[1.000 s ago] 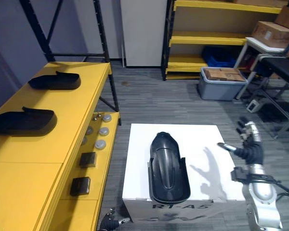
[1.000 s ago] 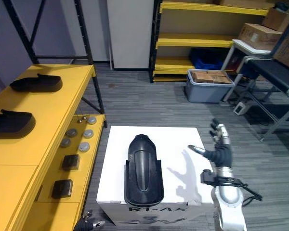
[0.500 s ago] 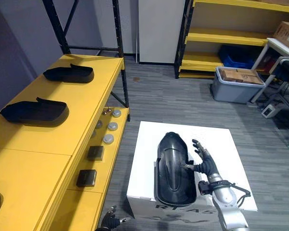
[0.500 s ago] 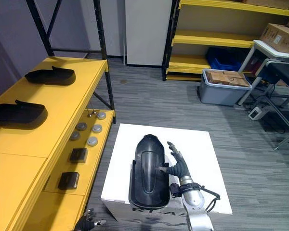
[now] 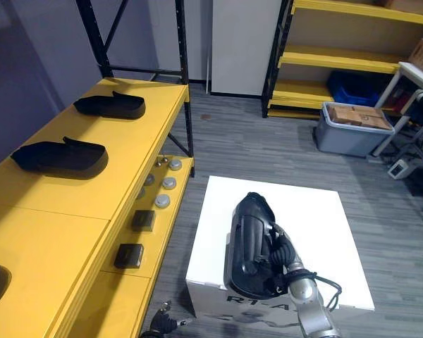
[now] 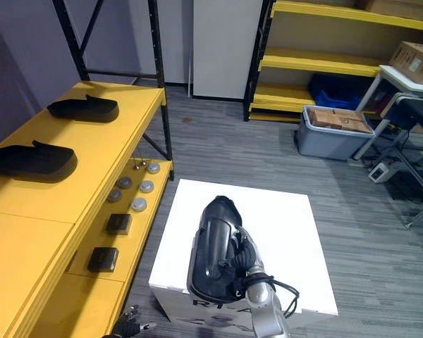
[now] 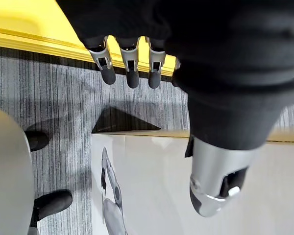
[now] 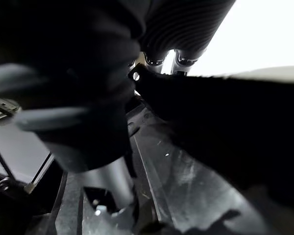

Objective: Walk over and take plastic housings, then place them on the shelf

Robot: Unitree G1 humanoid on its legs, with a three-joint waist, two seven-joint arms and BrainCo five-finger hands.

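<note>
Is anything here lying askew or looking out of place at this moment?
Only the plastic housing on the white box: it is tipped up on one side, not flat, because the right robot hand is curled round its rim. The near housing and far housing on the yellow shelf lie flat.

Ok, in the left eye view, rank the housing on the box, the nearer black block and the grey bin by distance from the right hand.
1. The housing: on the white box, gripped by the right hand.
2. The black block: on the lower shelf, to the left.
3. The grey bin: on the floor, far back right.
</note>
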